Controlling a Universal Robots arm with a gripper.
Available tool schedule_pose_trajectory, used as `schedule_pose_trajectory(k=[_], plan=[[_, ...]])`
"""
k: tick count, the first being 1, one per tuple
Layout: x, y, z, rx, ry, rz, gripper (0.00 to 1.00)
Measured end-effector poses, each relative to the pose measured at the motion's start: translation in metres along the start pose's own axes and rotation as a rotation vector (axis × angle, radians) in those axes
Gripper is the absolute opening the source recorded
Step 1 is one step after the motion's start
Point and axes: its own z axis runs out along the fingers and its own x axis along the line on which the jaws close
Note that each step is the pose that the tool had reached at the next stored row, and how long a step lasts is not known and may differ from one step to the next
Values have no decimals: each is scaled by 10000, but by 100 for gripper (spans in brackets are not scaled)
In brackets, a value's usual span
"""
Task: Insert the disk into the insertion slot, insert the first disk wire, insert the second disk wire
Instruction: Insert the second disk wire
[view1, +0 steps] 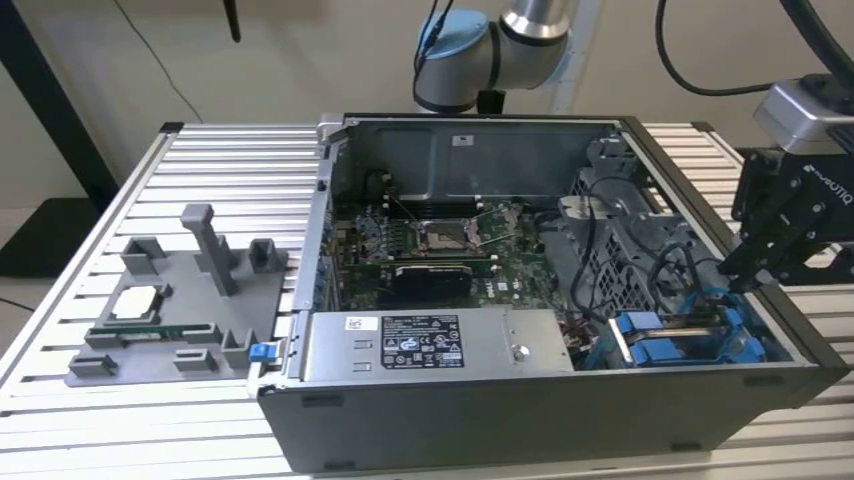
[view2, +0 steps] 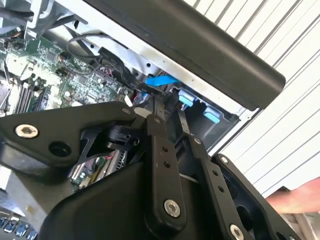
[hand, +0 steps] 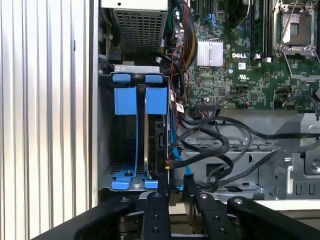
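Blue disk wire (view2: 160, 80) is being pinched at its black plug by the gripper's (hand: 175, 181) clenched jaws. The disk (hand: 156, 142) is sitting edge-on in the insertion slot (hand: 125, 102), just ahead of the jaws.

The table (view1: 200, 160) is bare ribbed metal, pale with a dull brushed sheen. The computer case (view1: 534, 420) is sheet metal, dark grey and matt outside, lighter grey within. The power supply box (view1: 441, 345) is plain silvery metal with a white, slightly glossy paper label. On the exterior view's left, the holder (view1: 174, 300) is matt grey plastic. The drive bay (hand: 125, 100) has smooth, bright blue plastic rails on grey metal. The gripper (hand: 176, 179) is matt black, perhaps coated metal, with shiny screw heads. The cables (hand: 210, 145) have smooth black sheathing. The circuit board (hand: 240, 70) is glossy green.
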Motion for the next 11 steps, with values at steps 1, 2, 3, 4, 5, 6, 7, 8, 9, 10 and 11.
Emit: schedule_pose_trajectory(k=[1, 2, 3, 4, 5, 6, 7, 8, 9, 10, 11], plan=[[4, -2, 0, -1, -1, 1, 100], [10, -5, 2, -2, 0, 1, 100], [17, -8, 8, -3, 0, 0, 100], [23, -10, 16, -4, -5, 0, 100], [28, -12, 24, -5, -31, -1, 100], [30, -13, 28, -6, -106, -5, 100], [31, -14, 32, -8, -245, -14, 100], [33, -14, 37, -12, -386, -23, 100], [34, -14, 41, -15, -506, -30, 100], [37, -14, 46, -17, -622, -36, 100], [42, -16, 50, -19, -677, -38, 100]])
